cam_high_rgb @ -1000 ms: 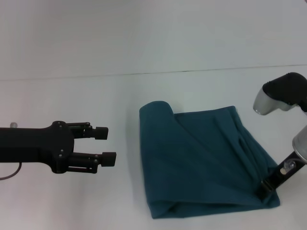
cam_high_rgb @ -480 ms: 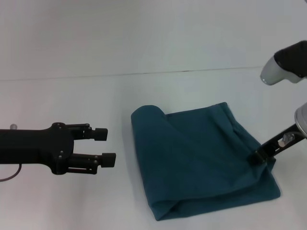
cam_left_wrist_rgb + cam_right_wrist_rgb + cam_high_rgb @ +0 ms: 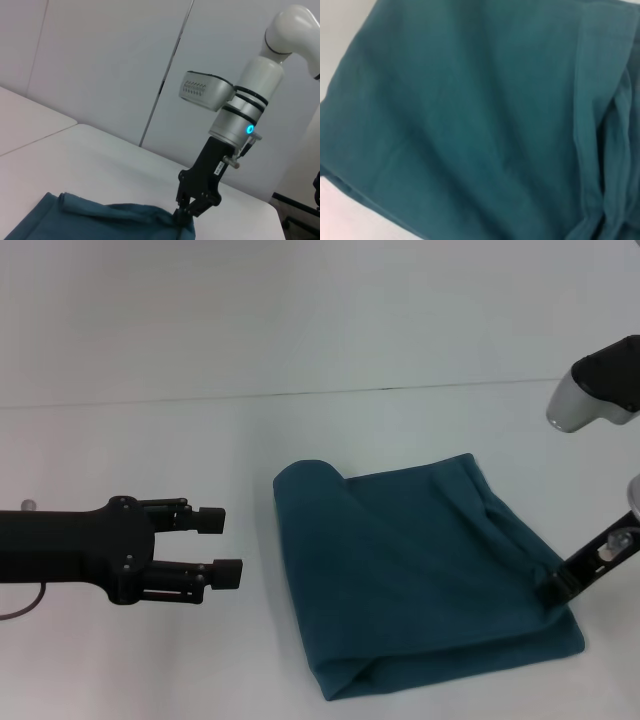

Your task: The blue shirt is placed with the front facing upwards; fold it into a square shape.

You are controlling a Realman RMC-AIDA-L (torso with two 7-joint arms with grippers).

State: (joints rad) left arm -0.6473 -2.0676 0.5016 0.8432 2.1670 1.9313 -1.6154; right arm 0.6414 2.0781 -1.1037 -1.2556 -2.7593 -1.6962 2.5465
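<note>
The blue shirt lies on the white table as a rough square bundle, with a rolled fold along its left edge and none of its front showing. My right gripper is down at the shirt's right edge, its fingers closed on a pinch of puckered cloth. The left wrist view shows the same right gripper on the edge of the shirt. Teal cloth of the shirt fills the right wrist view. My left gripper hovers open to the left of the shirt, apart from it and holding nothing.
The white table extends bare behind and left of the shirt, with a seam line running across its back. A thin cable shows at the far left edge near my left arm. Wall panels stand behind the table in the left wrist view.
My right gripper pulled the shirt's right edge up and leftward, shifting the bundle left, then moved slightly back down and right. The left arm stayed still.
</note>
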